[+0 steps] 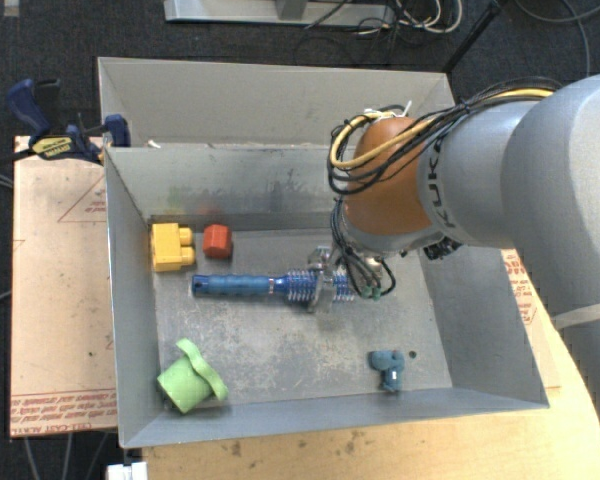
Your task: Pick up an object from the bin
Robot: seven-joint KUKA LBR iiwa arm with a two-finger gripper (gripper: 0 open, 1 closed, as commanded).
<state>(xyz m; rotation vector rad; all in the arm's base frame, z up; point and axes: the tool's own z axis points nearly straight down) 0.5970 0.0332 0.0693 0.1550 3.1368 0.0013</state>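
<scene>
A brush with a blue handle [230,286] and blue-white bristles lies across the middle of the bin, its handle pointing left. My gripper [327,271] is low over the bristle end of the brush, at the bin's centre right, and hides part of the head. Whether it has hold of the brush cannot be seen under the orange wrist cover. A red block [216,240] and a yellow block [170,246] sit left of it near the back wall.
A light green cup-like piece [190,379] lies in the front left corner. A small blue-grey piece [386,367] sits near the front right. The arm comes in from the right, above the bin's right wall.
</scene>
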